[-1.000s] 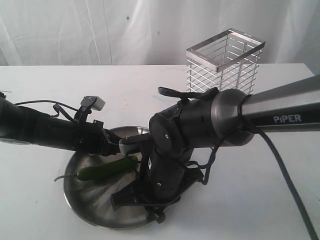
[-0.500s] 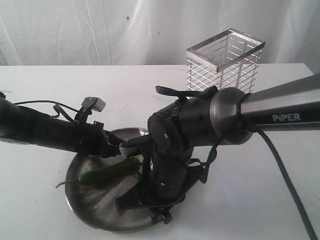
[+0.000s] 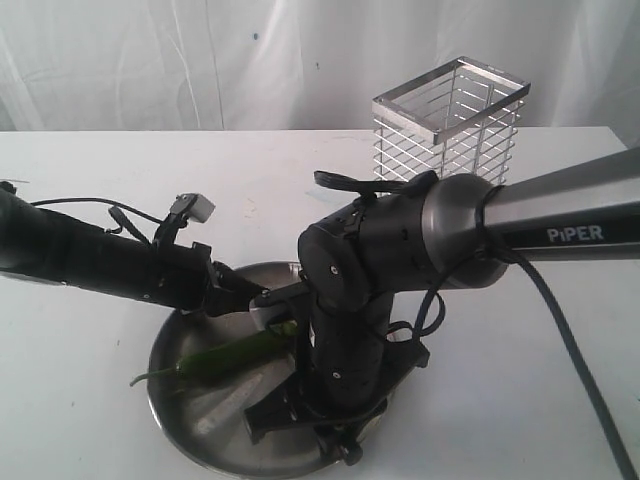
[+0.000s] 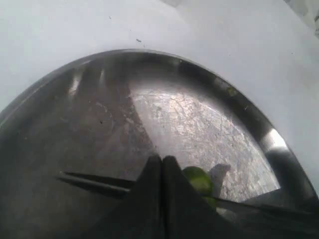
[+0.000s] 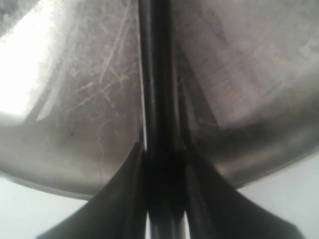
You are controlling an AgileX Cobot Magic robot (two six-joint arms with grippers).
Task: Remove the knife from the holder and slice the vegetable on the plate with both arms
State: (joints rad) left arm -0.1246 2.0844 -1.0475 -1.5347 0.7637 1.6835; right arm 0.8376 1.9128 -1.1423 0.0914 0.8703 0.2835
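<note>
The steel plate (image 3: 172, 402) lies at the table's front with the green chili (image 3: 228, 357) across it, stem to the left. My left gripper (image 3: 268, 299) is shut at the chili's thick end. In the left wrist view its fingertips (image 4: 162, 160) are pressed together and the chili end (image 4: 197, 180) shows just beside them. My right gripper (image 3: 300, 412) points down over the plate's front, shut on the knife (image 5: 153, 74), whose dark blade runs out over the plate (image 5: 60, 124). A thin dark blade edge (image 4: 94, 182) crosses the left wrist view. The wire holder (image 3: 450, 120) stands at the back right with nothing showing in it.
The white table (image 3: 520, 380) reaches to a white curtain behind. The grey PIPER arm (image 3: 560, 225) and its cable (image 3: 570, 350) cross the right side above the table. A small white part (image 3: 198, 207) sticks up from the left arm.
The plate and chili have slid to the right and toward the front. My left gripper moved right with them. The right gripper with the knife has moved a little to the right over the plate.
</note>
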